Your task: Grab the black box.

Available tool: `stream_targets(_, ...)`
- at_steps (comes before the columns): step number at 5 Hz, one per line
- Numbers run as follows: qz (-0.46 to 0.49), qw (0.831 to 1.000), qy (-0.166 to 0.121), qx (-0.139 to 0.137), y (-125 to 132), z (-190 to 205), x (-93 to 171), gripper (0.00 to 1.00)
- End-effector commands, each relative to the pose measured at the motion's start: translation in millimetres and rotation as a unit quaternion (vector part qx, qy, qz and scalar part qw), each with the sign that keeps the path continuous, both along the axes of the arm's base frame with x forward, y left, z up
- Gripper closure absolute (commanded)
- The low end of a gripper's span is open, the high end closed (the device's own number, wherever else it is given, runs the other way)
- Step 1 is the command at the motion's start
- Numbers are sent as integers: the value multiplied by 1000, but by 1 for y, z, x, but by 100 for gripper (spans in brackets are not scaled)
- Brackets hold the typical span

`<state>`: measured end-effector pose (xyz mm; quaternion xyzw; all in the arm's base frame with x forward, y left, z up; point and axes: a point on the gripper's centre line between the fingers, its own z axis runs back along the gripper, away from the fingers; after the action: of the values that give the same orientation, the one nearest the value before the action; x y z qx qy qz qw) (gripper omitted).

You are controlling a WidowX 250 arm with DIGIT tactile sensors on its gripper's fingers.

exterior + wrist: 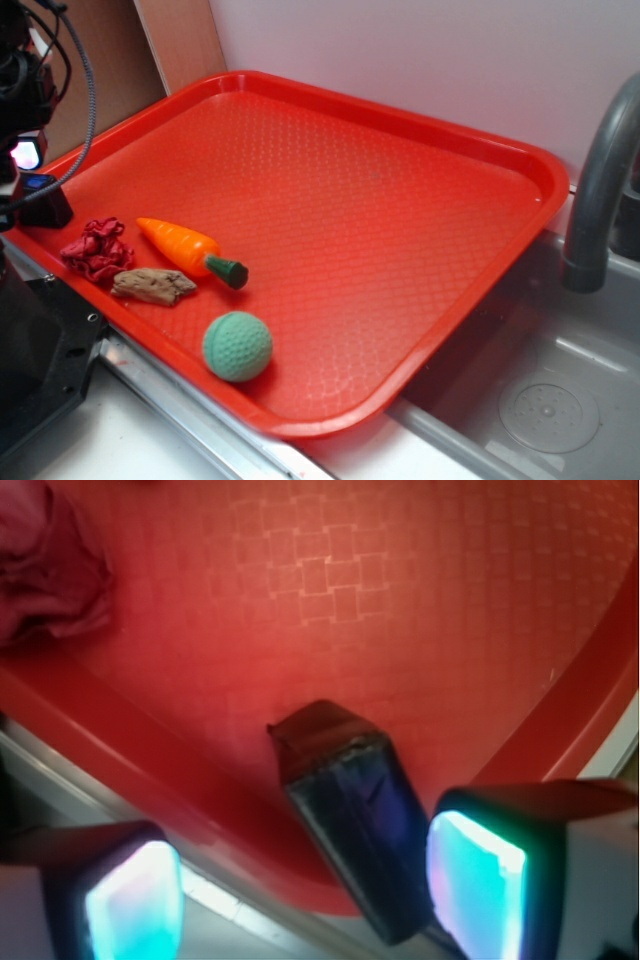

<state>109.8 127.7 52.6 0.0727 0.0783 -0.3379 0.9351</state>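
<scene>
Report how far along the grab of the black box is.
Done: the end effector has reached the tray's corner and hangs over the black box. In hand: lining up; in the wrist view the box lies between the two lit fingers, near the right-hand one, with a clear gap to the other. Left: closing on the box and lifting it; it appears to rest on the tray.
</scene>
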Motion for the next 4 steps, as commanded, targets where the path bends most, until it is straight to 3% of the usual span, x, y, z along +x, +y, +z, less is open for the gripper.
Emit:
stream_targets(1, 3, 1000, 11, 7, 16, -14, 6, 0)
stream_targets(2, 18, 999, 30, 5, 19, -23, 12, 0)
stream_targets(3, 30, 999, 39, 7, 17, -21, 11, 100)
stream_targets(4, 40, 998, 45, 6, 15, -13, 13, 100)
